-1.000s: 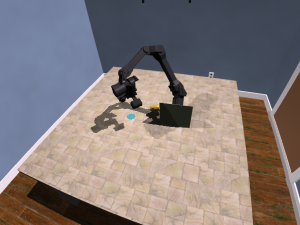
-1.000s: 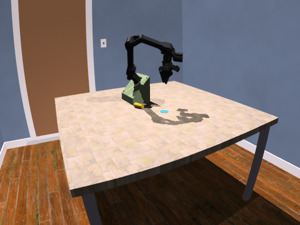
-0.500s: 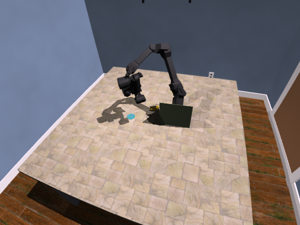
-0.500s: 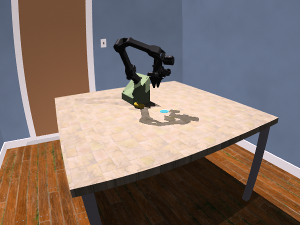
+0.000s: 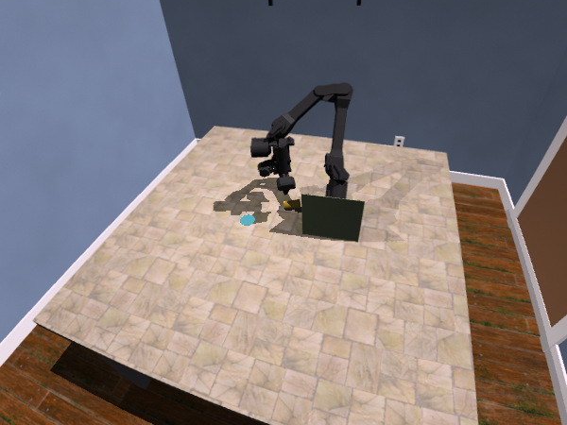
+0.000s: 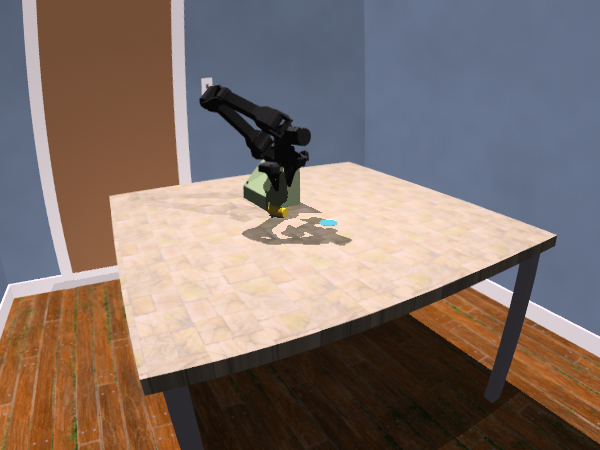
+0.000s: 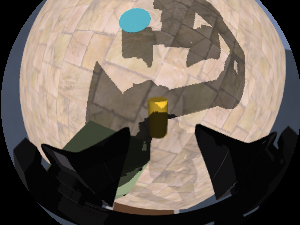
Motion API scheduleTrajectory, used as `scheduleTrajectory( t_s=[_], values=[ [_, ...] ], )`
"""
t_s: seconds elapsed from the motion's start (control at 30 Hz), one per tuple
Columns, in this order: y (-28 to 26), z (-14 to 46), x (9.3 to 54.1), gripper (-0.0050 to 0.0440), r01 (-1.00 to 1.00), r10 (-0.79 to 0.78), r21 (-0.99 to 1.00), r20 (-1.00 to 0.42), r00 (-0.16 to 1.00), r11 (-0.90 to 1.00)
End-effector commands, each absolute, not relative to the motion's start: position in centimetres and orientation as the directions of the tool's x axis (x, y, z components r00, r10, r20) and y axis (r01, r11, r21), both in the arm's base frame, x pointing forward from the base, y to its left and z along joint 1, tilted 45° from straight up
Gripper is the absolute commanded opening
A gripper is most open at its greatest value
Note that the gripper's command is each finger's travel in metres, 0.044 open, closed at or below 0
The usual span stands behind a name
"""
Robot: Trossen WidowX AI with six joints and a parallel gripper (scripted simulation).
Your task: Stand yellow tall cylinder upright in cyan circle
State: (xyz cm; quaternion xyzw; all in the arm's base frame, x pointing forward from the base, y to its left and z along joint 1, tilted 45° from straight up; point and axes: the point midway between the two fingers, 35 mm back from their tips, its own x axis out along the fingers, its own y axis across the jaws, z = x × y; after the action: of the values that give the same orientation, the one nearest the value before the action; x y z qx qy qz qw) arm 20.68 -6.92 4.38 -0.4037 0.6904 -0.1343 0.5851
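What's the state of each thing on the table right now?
yellow tall cylinder: lying on its side on the table, beside the green block, not gripped.
cyan circle: unoccupied, with the cylinder outside it.
gripper: open, holding nothing, fingers either side of the cylinder, above it.
green block: standing at the arm's base, untouched.

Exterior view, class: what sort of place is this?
Probably an ordinary indoor room: blue walls, wood-plank floor, a brown door, and a tiled table bearing the arm.
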Motion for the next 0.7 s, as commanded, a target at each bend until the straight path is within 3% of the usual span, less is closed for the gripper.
scheduleTrajectory(
  t_s=[0.0, 0.67],
  values=[
    [-7.7, 3.7, 20.2, 0.0314, -0.394, -0.706, -0.651, -0.708, 0.009, 0.649],
    [-11.0, 0.4, 20.2, 0.0314, -0.394, -0.706, -0.651, -0.708, 0.008, 0.649]
  ],
)
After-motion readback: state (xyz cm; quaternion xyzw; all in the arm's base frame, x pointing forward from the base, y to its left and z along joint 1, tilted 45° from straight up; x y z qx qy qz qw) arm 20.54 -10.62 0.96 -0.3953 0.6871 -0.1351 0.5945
